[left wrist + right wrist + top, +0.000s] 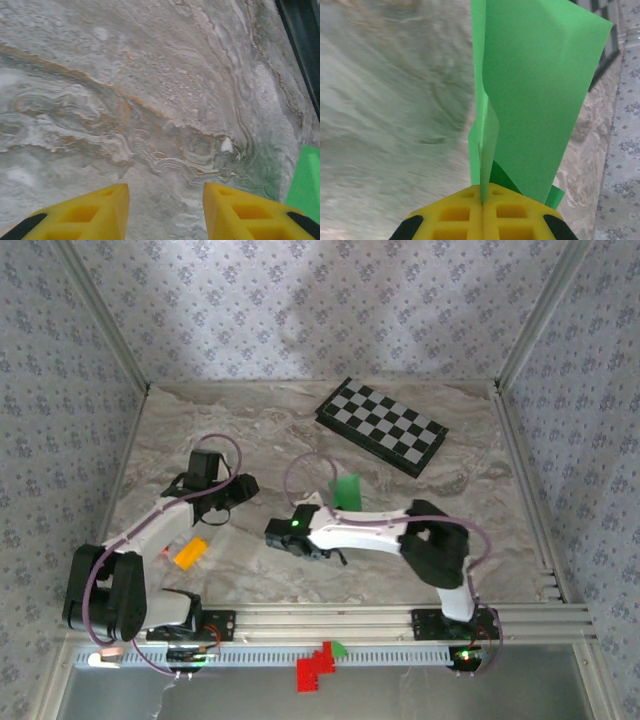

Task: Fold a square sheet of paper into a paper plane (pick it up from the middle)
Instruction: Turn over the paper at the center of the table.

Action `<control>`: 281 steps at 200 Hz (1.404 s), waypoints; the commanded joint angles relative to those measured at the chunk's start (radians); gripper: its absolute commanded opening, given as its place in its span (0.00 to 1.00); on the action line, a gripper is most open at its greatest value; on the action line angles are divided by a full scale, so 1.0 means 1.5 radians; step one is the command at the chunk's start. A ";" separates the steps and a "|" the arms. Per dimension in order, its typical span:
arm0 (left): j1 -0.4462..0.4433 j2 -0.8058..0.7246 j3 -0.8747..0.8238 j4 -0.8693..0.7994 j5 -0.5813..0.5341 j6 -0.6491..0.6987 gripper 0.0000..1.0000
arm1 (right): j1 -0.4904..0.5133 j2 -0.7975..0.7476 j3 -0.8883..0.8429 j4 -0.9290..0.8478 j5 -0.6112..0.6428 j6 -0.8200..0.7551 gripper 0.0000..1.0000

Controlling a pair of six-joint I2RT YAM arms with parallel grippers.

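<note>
Right pincer clamped on folded green paper, its base hidden, left pincer parted, seemingly empty.

Looking like a robotics lab test cell, not a home: aluminium extrusion posts are framing patterned wall panels around a marble-look table. A left arm and right arm are sitting bolted to slotted rails along the table's near edge. A calibration-style checkerboard is lying toward its far right corner.
</note>
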 commanded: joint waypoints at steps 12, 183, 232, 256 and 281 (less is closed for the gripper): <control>0.017 -0.025 -0.013 -0.027 0.008 0.018 0.43 | 0.019 0.088 0.057 0.005 -0.032 0.016 0.06; -0.084 -0.031 -0.002 -0.036 0.081 -0.003 0.45 | -0.142 -0.366 -0.332 0.364 -0.450 -0.127 0.22; -0.167 -0.001 0.000 -0.037 0.056 -0.027 0.43 | -0.267 -0.392 -0.421 0.480 -0.561 -0.179 0.16; -0.181 0.020 -0.002 -0.026 0.053 -0.033 0.43 | -0.269 -0.360 -0.425 0.529 -0.592 -0.181 0.15; -0.192 0.035 0.000 -0.018 0.051 -0.036 0.43 | -0.251 -0.323 -0.413 0.555 -0.600 -0.173 0.15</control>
